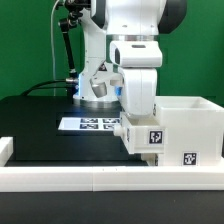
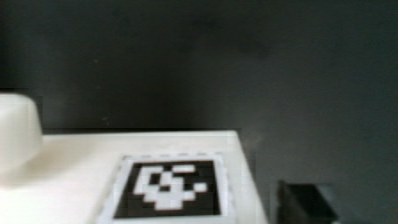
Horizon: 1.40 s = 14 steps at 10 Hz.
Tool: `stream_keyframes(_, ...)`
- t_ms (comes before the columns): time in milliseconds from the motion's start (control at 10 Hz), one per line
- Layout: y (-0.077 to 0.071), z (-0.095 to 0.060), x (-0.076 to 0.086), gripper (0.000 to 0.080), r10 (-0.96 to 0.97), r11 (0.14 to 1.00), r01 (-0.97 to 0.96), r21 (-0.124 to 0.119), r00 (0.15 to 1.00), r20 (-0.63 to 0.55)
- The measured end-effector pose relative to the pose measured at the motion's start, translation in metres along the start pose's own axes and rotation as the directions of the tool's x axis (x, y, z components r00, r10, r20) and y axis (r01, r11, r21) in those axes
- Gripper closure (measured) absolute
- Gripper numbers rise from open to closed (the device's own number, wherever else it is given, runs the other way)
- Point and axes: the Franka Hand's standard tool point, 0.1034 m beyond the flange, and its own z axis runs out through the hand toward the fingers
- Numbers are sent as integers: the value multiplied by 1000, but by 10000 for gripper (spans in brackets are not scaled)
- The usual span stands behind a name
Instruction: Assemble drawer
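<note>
A: Where's the drawer casing (image 1: pixel 178 128)?
B: Ext view's right, on the black table (image 1: pixel 40 115), right behind the long low white rail (image 1: pixel 100 178). White, boxy, open-topped; square b/w tags on the near face, one (image 1: pixel 155 138) up by the arm, one (image 1: pixel 189 157) lower down.
A: Trays?
B: One's partly open, sticking out toward ext view's left.
A: Gripper (image 1: pixel 129 128)?
B: Down at the casing's side toward ext view's left, mostly hidden by the white wrist. Fingers spread or pressed together — can't tell. Wrist view only shows a dark fingertip (image 2: pixel 313 202) at the frame edge, next to a white surface w/ a tag (image 2: pixel 173 187), blurry.
A: Anything else?
B: Marker board (image 1: pixel 92 123) flat on the table, just beside the casing, toward ext view's left.
</note>
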Motion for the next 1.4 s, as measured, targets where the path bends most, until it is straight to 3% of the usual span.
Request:
stream_keyframes(100,0,0,1,366,2,1000,-2,0,1000,-1)
stream_keyframes(200,0,0,3,211,9,1000,-9,-2,1000,-2)
stream_keyframes(300,0,-1,4,211,17,1000,-17,-4,1000,-3)
stream_keyframes(400,0,-2,4,161,20,1000,-20,-5,1000,-2)
stream_keyframes(600,2,-12,2,153,25,1000,-25,-7,1000,5)
stream_keyframes(700,4,-24,-2,151,29,1000,-29,-2,999,14)
stream_keyframes(900,5,-41,-15,151,43,999,-44,11,999,29)
stream_keyframes(1100,13,-57,-39,151,68,997,-70,37,997,46)
stream_keyframes(1400,14,-58,-48,151,73,997,-75,36,996,44)
